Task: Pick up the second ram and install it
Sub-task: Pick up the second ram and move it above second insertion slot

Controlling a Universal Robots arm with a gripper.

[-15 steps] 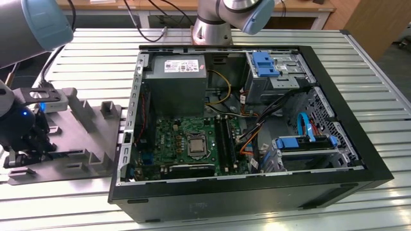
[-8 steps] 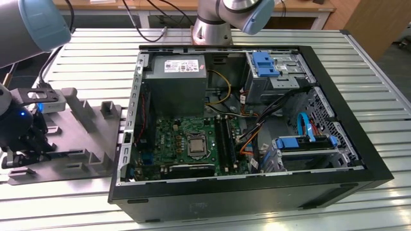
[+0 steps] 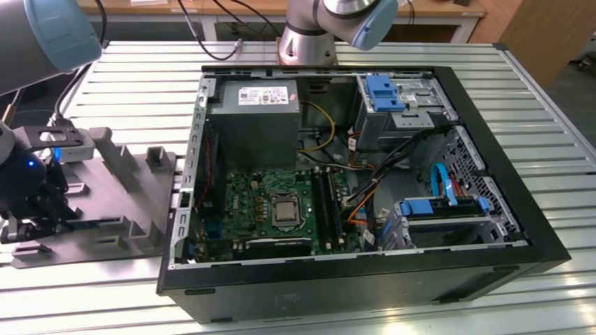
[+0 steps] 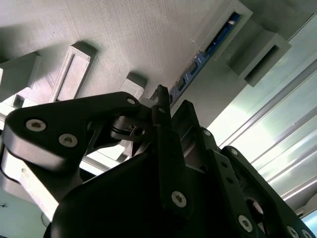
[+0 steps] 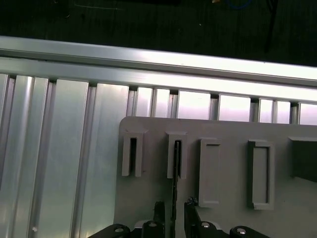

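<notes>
Second ram (image 5: 174, 186) stands on edge in a narrow slot of the gray holder plate (image 5: 143, 198), a thin dark line in the first wrist view. In the second wrist view a strip of blue-green board (image 4: 208, 52) shows at the plate's raised slot block.

Gripper (image 5: 173, 215) is over the plate and straddles the stick. Jaws are narrow, one finger on each side with a slim gap on both, so it looks not yet clamped.

Handling, judged: light, stiff, thin and brittle, with smooth faces that may slip. Best hold is across the flat faces near mid-length at the free upper edge. An off-centre pinch would let it tilt.

Hard to tell: the stick is edge-on, so chips and label are unreadable. The contact edge is sunk in the slot, and how deep it sits is unclear. Computer case (image 3: 373, 174) sits beside the plate, on the exterior view's right.
</notes>
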